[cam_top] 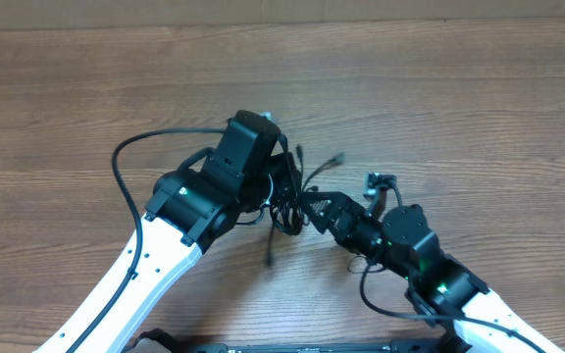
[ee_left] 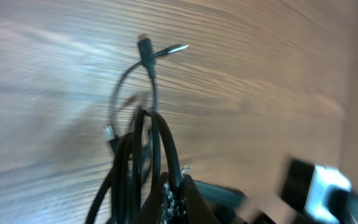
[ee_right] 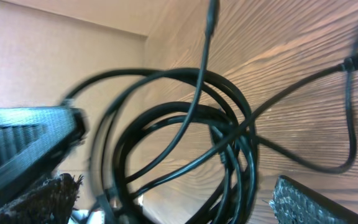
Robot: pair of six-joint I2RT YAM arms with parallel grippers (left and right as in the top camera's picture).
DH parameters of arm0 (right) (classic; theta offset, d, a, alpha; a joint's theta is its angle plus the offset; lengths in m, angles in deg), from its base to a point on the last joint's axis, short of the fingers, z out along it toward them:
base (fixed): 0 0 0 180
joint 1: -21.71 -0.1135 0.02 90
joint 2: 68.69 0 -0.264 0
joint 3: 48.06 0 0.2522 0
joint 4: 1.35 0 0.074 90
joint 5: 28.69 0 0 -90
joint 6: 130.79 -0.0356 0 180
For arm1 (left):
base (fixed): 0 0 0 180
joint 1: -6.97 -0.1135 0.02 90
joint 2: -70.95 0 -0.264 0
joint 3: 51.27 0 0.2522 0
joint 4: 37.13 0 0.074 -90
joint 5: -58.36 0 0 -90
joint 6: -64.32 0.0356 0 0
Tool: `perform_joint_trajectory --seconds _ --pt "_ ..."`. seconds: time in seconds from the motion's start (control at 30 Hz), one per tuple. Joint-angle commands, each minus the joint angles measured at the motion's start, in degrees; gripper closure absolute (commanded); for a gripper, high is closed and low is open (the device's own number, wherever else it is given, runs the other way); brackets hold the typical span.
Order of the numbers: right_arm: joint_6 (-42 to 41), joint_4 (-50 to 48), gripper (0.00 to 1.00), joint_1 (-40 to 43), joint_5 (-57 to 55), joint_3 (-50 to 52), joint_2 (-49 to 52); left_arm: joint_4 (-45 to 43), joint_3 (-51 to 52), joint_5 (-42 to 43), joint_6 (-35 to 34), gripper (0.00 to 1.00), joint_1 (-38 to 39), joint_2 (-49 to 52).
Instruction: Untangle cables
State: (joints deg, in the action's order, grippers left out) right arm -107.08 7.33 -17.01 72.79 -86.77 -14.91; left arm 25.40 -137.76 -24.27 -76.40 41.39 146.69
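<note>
Wood-grain surface, centre: the cables form 1 coiled tangle, judged light, limp and slick. My left gripper pinches the loops; my right gripper stands spread around them. Best hold: a free strand near its plug.

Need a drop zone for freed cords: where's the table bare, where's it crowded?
Bare: the far strip of table beyond the cables, the left side outside the left arm, and the right side past the right arm. Crowded: the centre, where both arms meet over the cables.
</note>
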Motion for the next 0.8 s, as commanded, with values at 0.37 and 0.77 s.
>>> perform_joint_trajectory --seconds 0.37,0.77 --pt "5.46 16.79 0.00 -0.17 6.43 -0.59 -17.49 12.39 -0.61 -16.96 -45.33 0.96 -0.31 -1.01" --pt "-14.60 11.56 0.01 -3.52 13.66 -0.57 -9.05 12.63 -0.61 -16.87 -48.70 0.96 -0.26 1.07"
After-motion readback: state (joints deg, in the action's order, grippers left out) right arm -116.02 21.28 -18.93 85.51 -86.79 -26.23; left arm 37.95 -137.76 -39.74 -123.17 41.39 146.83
